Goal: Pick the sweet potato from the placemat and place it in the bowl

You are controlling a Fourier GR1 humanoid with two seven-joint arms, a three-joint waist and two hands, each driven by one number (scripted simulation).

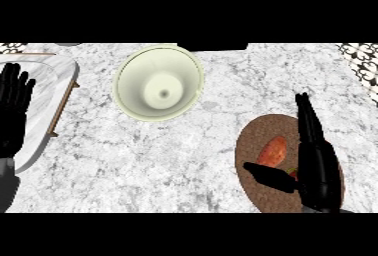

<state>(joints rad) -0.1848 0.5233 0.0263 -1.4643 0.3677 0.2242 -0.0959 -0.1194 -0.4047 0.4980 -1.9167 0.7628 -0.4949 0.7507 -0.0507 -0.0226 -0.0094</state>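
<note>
Under right hand (319,175), sweet potato (275,150) lies part-hidden.

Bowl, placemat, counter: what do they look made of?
Bowl: smooth pale cream-green walls with soft shading, likely glazed ceramic, possibly plastic. Placemat: brown with a fine cross-hatched grain, probably woven fibre. Counter: white-grey mottled veining, looks like polished marble or similar stone.

No readable text, labels, brands, numbers or signs appear on anything here.
</note>
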